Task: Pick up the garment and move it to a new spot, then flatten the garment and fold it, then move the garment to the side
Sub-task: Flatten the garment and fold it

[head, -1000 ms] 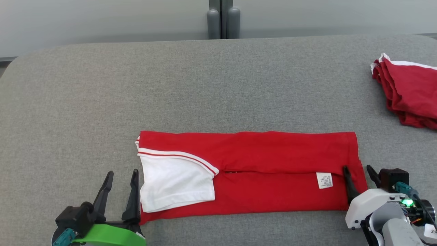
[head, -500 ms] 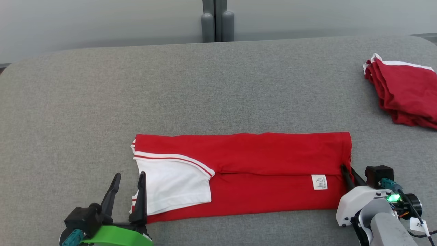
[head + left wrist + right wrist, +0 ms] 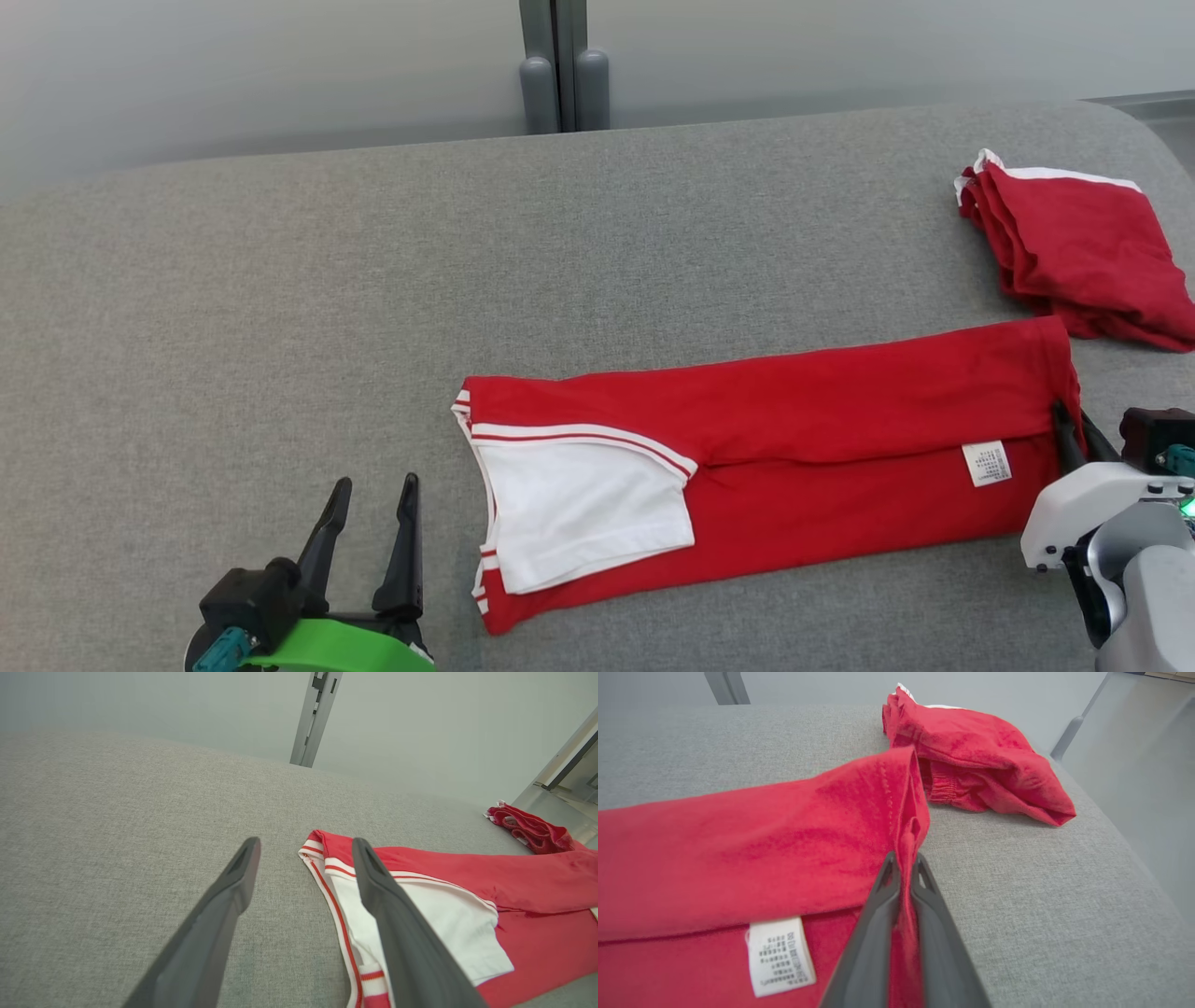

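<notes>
On the grey table (image 3: 280,308), we find the folded garment (image 3: 840,420) pinched at one end.
We note the right gripper (image 3: 1074,431) with fingers together, clamped on the garment's right-hand hem edge near the white tag (image 3: 987,463). The garment lies as a long folded strip toward the table's front right, with a white sleeve (image 3: 579,504) on top at its left end. The left gripper (image 3: 376,483) hangs just beside that end, fingers apart, holding nothing. A darker red cloth (image 3: 1074,243) sits near the garment's far right corner.

Garment (image 3: 840,439) laid on table (image 3: 280,327), ctr to right; folded cloth (image 3: 1074,252) set just beside its far-right corner; L gripper (image 3: 376,481) near-left.
</notes>
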You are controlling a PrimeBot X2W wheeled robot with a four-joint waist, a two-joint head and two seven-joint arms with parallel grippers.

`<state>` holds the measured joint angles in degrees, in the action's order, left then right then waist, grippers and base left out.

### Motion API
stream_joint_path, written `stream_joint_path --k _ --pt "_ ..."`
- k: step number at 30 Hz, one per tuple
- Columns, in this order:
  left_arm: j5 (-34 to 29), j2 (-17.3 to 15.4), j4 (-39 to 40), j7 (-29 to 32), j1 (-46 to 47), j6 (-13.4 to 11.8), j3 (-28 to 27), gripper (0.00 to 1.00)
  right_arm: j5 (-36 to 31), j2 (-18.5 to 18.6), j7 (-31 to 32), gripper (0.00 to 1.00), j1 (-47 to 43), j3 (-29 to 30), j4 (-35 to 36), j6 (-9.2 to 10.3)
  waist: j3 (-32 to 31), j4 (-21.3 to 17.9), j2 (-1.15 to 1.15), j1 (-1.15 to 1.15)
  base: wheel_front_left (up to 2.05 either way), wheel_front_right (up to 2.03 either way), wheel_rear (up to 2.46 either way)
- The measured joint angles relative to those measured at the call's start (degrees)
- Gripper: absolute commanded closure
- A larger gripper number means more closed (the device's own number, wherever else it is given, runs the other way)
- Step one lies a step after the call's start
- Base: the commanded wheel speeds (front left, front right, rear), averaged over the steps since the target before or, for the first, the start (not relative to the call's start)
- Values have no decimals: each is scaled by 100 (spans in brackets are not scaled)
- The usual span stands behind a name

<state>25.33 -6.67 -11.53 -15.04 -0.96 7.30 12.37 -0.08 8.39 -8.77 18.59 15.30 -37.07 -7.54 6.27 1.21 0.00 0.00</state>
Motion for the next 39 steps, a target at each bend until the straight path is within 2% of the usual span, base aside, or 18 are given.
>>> stream_joint_path --k 5,14,20,26,31,39 --pt "-13 26 -62 0 -5 1 37 0 489 -183 367 100 -213 -221 634 1 -41 -25 0 0 0 0 0" --pt "-5 33 -155 1 -7 2 205 0 1523 -497 1034 100 -538 -1629 1860 1 -142 29 0 0 0 0 0" --pt "45 -7 -183 0 -6 8 282 0 2190 -539 1214 100 -631 -2598 2280 2 -202 168 0 0 0 0 0" --pt "101 -15 -215 1 4 8 377 0 3089 -556 1026 100 -452 -3698 2223 3 -235 332 0 0 0 0 0" --pt "134 -5 -243 0 80 8 470 0 3581 -559 815 100 -53 -4571 1841 3 -223 494 0 0 0 0 0" --pt "177 32 -271 1 207 8 559 0 4066 -558 454 100 583 -5283 1012 4 -146 788 0 0 0 0 0"
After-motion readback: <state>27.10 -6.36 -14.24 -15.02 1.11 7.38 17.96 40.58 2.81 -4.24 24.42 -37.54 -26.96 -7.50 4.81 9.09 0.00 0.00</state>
